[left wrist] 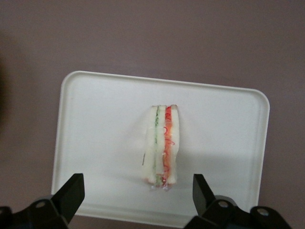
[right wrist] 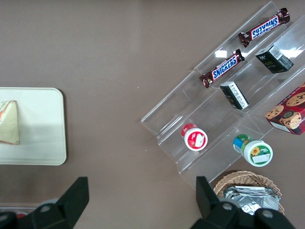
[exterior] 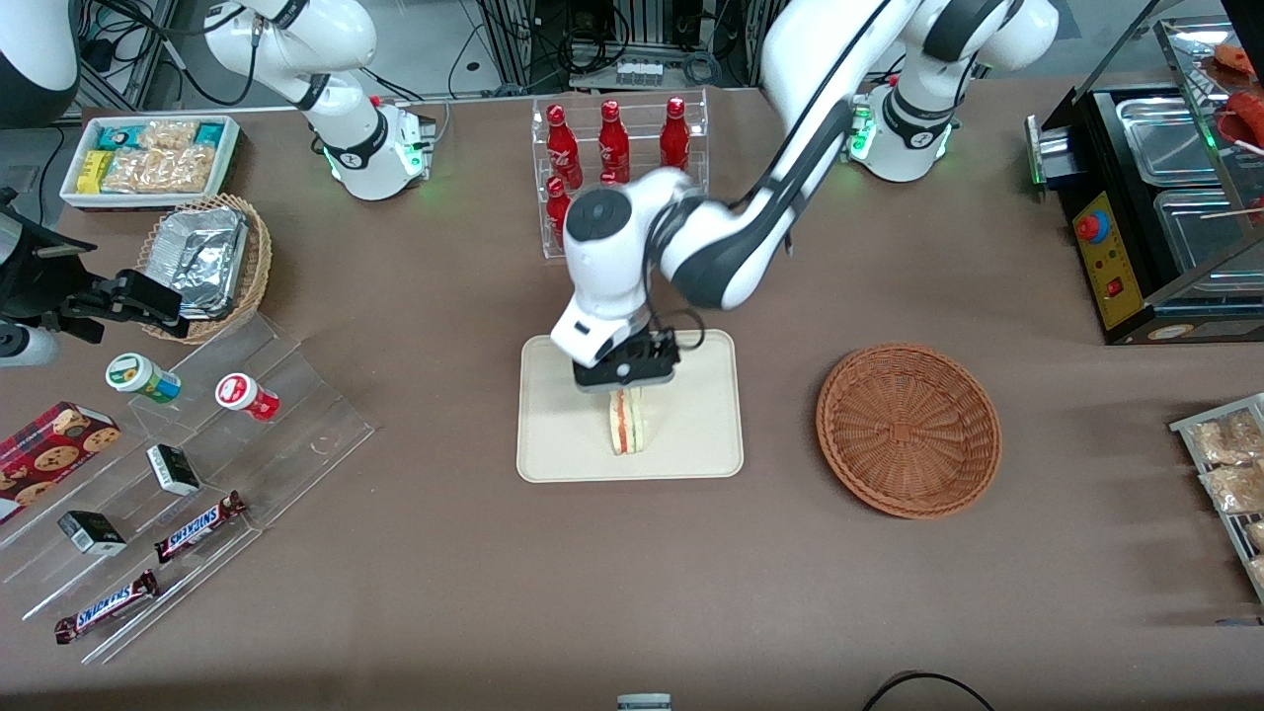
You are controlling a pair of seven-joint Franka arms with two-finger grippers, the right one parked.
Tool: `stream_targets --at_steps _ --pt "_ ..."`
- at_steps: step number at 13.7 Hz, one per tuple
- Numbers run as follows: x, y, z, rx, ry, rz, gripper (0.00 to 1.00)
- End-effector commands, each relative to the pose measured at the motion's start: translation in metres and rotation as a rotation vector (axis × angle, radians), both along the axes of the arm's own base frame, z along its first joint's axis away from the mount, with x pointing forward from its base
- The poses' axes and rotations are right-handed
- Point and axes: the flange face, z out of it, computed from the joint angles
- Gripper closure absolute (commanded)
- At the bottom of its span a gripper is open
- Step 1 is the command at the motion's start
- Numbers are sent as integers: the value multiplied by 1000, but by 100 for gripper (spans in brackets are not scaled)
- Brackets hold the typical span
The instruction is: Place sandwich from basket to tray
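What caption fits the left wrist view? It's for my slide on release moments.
Open gripper hovering above the sandwich, which stands on its edge on the tray.

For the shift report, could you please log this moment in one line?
gripper: open, above tray | sandwich: on tray, released | basket: empty

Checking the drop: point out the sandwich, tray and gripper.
sandwich [left wrist: 162,145], left wrist view, cut edge with filling.
tray [exterior: 701,444], front view, bare floor near its corner.
gripper [left wrist: 138,195], left wrist view, midway between open fingertips, above the tray.
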Motion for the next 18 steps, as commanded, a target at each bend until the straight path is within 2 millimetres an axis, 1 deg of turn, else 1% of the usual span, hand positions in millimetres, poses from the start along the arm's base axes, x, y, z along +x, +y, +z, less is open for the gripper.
stream_targets --at_steps 1,3,5,7,9,11,12,13,15,16,17,18 --pt "-4 50 79 -2 38 73 0" --pt "6 90 117 8 43 145 0" --pt "24 156 163 -10 59 242 0" --pt "33 207 189 -7 79 307 0" --pt "44 265 206 -3 92 262 0" --pt "48 313 216 -19 139 209 0" --pt "52 334 217 -13 153 199 0" --pt "51 352 222 -11 157 177 0" --pt "50 401 222 -9 172 138 0" --pt "44 424 219 -5 184 94 0" --pt "35 441 214 0 198 31 0" --pt "27 461 215 -2 197 6 0"
